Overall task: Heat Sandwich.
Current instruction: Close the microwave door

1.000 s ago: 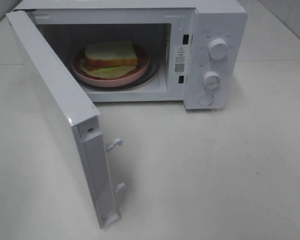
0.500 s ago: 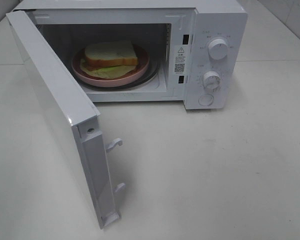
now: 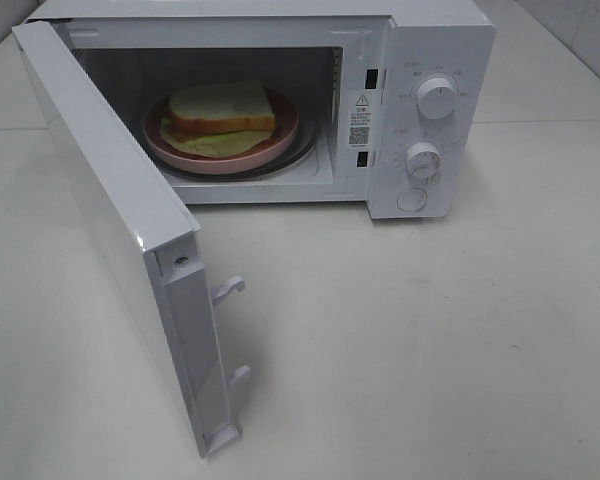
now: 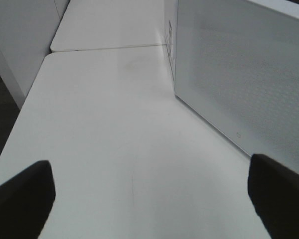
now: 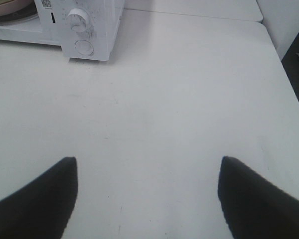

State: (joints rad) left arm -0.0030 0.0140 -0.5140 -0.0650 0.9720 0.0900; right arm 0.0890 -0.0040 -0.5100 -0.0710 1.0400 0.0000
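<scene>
- My left gripper [image 4: 149, 199]: jaws wide, holding nothing. My right gripper [image 5: 147, 199]: jaws wide too, also holding nothing. Neither shows in the high view.
- Sandwich [image 3: 222, 108]: on the pink plate [image 3: 218, 163] inside the microwave [image 3: 435, 35], upper centre of the high view. The door [image 3: 100, 200] hangs open down the left side of the frame.
- Judged next: shut the door, then set a knob.
- Risk: pushing the door near its hinge, or too hard, could slide the whole oven across the table [image 3: 430, 350].
- Risk: a weak push may leave the latch hooks [image 3: 228, 288] short of their slots, so the oven won't heat.
- Risk: the door's outer panel [image 4: 239, 74] sits near my left fingers; a bad sweep could clip its edge instead of pressing it flat.
- Risk: on a knob, my wide jaws could slip or turn the wrong dial.
- Count: one sandwich, one plate, one microwave, one door, two latch hooks, two knobs (upper [image 3: 437, 98], lower [image 3: 423, 160]), one round button [image 3: 412, 199], two grippers.
</scene>
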